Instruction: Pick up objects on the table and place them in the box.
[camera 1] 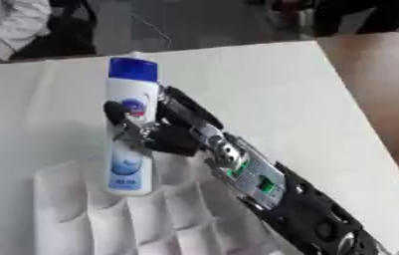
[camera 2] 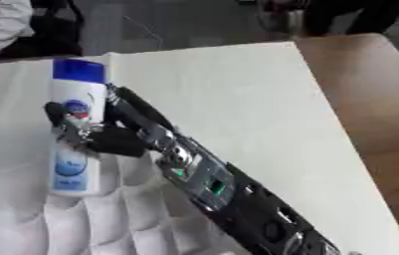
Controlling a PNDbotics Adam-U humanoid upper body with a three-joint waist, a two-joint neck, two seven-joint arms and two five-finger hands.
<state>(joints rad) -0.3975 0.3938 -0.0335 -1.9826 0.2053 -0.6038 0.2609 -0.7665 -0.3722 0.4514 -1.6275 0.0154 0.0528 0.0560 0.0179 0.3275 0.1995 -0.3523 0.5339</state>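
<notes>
A white bottle (camera 1: 131, 134) with a blue cap is held upright in the curled fingers of the right hand (camera 1: 150, 132), above the white compartmented box (camera 1: 80, 209) just below the hand. If released tilted, it could catch on a divider. Open table (camera 1: 263, 94) is left beyond the hand.

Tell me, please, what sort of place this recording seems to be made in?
Probably a lab or office test room. A white sheet covers part of a brown wooden table, the black and silver right hand holds a white bottle with a blue cap over a white compartmented box, and people sit at the far edge.
</notes>
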